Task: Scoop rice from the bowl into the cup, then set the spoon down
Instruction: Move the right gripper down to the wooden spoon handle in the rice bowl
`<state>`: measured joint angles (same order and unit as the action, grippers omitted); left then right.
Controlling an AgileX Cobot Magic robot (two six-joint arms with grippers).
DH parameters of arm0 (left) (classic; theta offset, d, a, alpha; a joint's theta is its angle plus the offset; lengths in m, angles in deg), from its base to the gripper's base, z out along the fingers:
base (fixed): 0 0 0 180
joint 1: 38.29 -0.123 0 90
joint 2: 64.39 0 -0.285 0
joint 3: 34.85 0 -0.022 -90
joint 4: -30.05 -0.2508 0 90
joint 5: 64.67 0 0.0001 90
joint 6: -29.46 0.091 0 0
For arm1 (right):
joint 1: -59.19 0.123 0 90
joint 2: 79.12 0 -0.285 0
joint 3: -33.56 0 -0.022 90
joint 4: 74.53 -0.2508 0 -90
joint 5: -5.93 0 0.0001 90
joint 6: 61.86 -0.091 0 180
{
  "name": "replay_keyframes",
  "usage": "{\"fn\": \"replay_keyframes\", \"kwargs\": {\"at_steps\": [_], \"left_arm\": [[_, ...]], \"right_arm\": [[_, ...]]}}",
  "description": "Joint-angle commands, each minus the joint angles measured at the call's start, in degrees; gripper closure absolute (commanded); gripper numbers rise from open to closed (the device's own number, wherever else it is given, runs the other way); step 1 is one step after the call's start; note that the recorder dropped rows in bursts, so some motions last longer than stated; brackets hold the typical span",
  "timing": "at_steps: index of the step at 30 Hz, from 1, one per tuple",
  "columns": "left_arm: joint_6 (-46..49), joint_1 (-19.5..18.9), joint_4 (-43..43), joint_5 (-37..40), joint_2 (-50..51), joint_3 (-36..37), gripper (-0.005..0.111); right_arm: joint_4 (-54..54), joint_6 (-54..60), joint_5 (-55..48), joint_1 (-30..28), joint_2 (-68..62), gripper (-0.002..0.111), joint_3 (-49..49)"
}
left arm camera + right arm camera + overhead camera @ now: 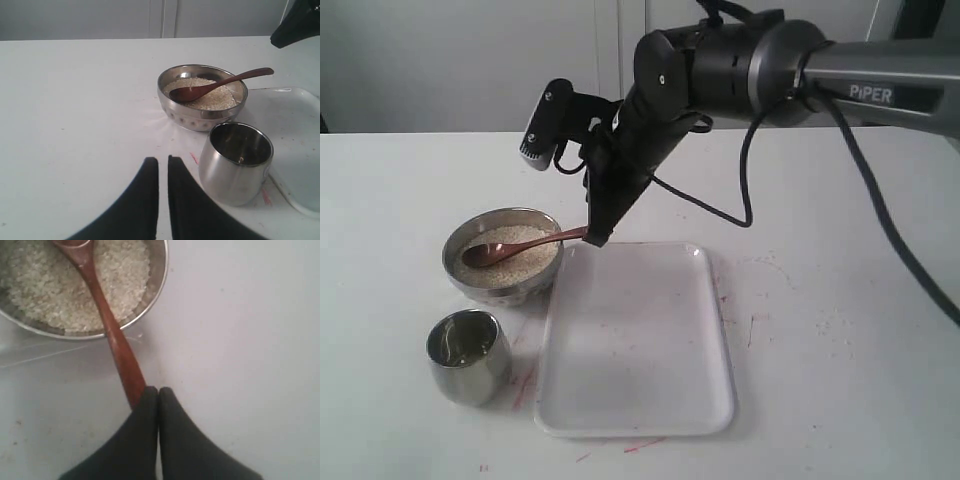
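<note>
The right gripper [594, 238] has its jaws closed, empty, at the handle end of the spoon [520, 246], whose head lies on the rice [517, 268]. The left gripper [163, 167] has its jaws open, empty.

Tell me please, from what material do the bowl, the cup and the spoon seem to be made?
The bowl and the cup look like polished steel, because they reflect like mirrors. The spoon seems to be wood: it is dark reddish-brown and smooth, with a slight sheen.

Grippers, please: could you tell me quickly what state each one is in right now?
Left gripper: open, holding nothing.
Right gripper: closed, holding nothing, at the handle end of the spoon.
</note>
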<state>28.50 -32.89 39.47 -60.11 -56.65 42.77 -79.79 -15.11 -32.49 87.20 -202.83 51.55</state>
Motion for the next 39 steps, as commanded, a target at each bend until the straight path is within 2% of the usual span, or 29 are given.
{"fn": "replay_keyframes", "kwargs": {"at_steps": [1, 6, 9, 15, 25, 29, 34, 37, 39], "left_arm": [[-0.1, -0.2, 0.4, -0.2, 0.0, -0.4, 0.092], [-0.1, -0.2, 0.4, -0.2, 0.0, -0.4, 0.092], [-0.1, -0.1, 0.4, -0.2, 0.0, -0.4, 0.092], [-0.1, -0.1, 0.4, -0.2, 0.0, -0.4, 0.092], [-0.1, -0.1, 0.4, -0.2, 0.0, -0.4, 0.092], [-0.1, -0.1, 0.4, -0.2, 0.0, -0.4, 0.092], [-0.1, -0.1, 0.4, -0.2, 0.0, -0.4, 0.092], [-0.1, -0.1, 0.4, -0.2, 0.0, -0.4, 0.092], [-0.1, -0.1, 0.4, -0.2, 0.0, -0.4, 0.092]], "right_arm": [[0.9, 2.6, 2.7, 0.0, -0.4, 0.108, 0.2], [2.9, 4.5, 0.8, 0.0, -2.5, 0.108, 3.5], [2.3, 4.9, -4.7, 0.0, -3.8, 0.108, 7.8], [-8.4, 9.0, -9.3, 0.0, -7.7, 0.108, 14.8], [-6.5, 6.3, -27.2, 0.0, -12.6, 0.108, 26.4], [-6.1, 4.7, -30.6, 0.0, -13.5, 0.108, 28.1], [-6.1, 3.8, -29.7, 0.0, -13.5, 0.108, 28.1], [-6.1, 3.5, -28.9, 0.0, -13.5, 0.1, 28.1], [-6.1, 3.4, -28.7, 0.0, -13.5, 0.088, 28.1]]}}
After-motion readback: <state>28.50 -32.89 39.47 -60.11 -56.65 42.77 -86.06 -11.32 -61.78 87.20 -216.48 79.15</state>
